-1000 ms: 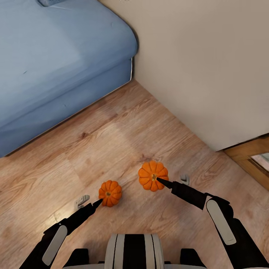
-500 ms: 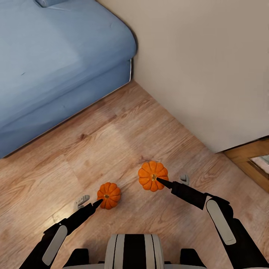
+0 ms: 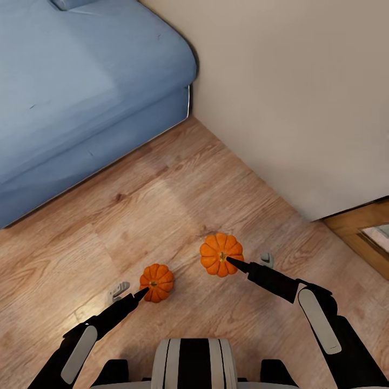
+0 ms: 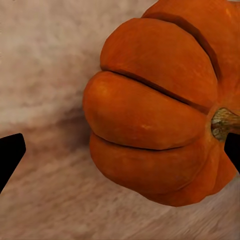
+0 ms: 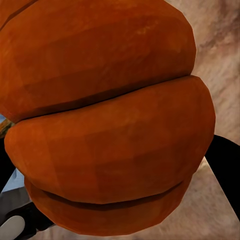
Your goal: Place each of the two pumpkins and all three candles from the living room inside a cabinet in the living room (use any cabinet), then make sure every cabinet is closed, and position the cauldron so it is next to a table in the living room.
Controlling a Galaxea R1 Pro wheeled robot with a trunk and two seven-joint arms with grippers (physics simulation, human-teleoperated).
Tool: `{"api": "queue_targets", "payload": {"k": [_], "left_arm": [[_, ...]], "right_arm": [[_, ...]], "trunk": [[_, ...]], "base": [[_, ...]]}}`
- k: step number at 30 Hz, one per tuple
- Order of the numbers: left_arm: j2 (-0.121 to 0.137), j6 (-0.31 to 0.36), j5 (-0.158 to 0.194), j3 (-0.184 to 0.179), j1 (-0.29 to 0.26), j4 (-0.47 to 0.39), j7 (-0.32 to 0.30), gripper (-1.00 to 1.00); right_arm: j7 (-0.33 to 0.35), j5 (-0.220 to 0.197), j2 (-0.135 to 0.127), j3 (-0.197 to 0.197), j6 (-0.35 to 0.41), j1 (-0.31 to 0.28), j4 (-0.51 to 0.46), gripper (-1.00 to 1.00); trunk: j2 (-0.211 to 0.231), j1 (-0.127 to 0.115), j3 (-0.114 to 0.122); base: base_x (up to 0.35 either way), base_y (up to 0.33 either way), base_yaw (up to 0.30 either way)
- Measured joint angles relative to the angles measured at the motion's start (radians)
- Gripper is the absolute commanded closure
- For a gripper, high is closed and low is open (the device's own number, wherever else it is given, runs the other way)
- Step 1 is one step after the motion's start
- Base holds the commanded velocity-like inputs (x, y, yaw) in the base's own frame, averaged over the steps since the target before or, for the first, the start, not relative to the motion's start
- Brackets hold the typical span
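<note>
Spanning wood floor (image 3: 178, 205) (sofa (image 3: 81, 92) beside wall (image 3: 292, 97))

The left pumpkin (image 3: 156, 282) has edged slightly leftward.

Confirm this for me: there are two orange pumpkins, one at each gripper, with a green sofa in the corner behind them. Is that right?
Not quite. The sofa is blue, not green, as the head view shows. The rest holds: one pumpkin sits at the left gripper, the other pumpkin at the right gripper.
</note>
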Motion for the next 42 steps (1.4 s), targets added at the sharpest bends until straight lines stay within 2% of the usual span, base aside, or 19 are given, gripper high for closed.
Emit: {"api": "queue_targets", "payload": {"k": [10,26,31,34,42], "left_arm": [[0.0,0.0,0.002,-0.001,0.0,0.0,0.0,-1.0],[-0.001,0.0,-0.001,-0.002,0.0,-0.002,0.0,-1.0],[-0.001,0.002,0.006,-0.028,0.0,-0.003,-0.003,-1.0],[-0.001,0.002,-0.003,-0.032,0.0,-0.003,-0.001,-1.0],[-0.001,0.001,0.004,-0.036,0.0,-0.005,-0.002,-1.0]], "right_arm": [[0.0,0.003,0.0,0.001,0.0,0.0,0.0,1.0],[0.0,0.002,0.0,0.001,-0.001,0.0,0.0,1.0],[0.0,0.001,0.0,0.001,-0.001,0.0,0.0,1.0],[0.0,0.003,0.0,0.001,-0.001,0.0,0.0,1.0],[-0.002,0.004,0.0,0.007,-0.002,0.0,0.0,1.0]], "trunk": [[-0.002,0.003,-0.027],[-0.002,0.003,-0.027],[-0.002,0.003,-0.027],[-0.002,0.003,-0.027],[-0.002,0.003,-0.027]], "base": [[0.0,0.0,0.0],[0.0,-0.021,0.0],[0.0,-0.078,0.0],[0.107,-0.009,0.0],[0.146,-0.001,0.0]]}}
